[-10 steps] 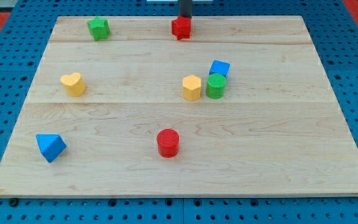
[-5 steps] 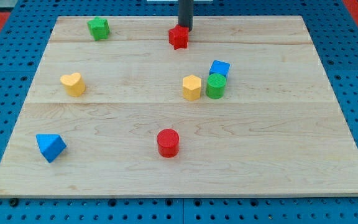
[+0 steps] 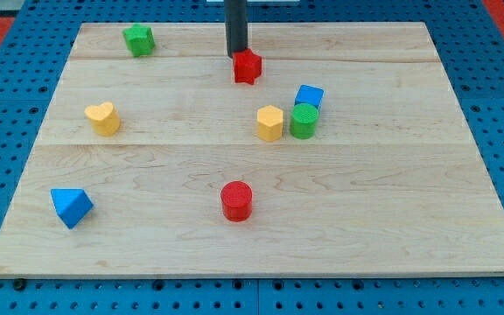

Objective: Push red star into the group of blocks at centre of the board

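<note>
The red star lies on the wooden board near the view's top, a little left of centre. My tip is just up and left of the star, touching or nearly touching it. Below and to the right stands a group of three blocks: a yellow hexagon, a green cylinder and a blue cube. The star is apart from that group.
A green star sits at the top left. A yellow heart is at the left. A blue triangle is at the bottom left. A red cylinder stands below the centre.
My tip has moved down and to the left. The red star has slid down the board, slightly left, toward the centre group. The other blocks have not moved.
</note>
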Controlling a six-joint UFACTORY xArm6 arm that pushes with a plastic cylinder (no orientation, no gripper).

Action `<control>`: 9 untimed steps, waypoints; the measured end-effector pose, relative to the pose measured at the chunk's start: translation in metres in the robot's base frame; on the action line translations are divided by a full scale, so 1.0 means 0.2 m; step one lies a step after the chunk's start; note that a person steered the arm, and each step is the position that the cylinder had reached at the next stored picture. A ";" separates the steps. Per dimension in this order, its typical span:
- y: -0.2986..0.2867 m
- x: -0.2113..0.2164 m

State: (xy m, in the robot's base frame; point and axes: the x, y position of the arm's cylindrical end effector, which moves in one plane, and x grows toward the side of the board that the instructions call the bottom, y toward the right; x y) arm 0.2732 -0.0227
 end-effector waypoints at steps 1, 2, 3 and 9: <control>0.04 0.07; 0.10 0.12; 0.16 0.17; 0.24 0.30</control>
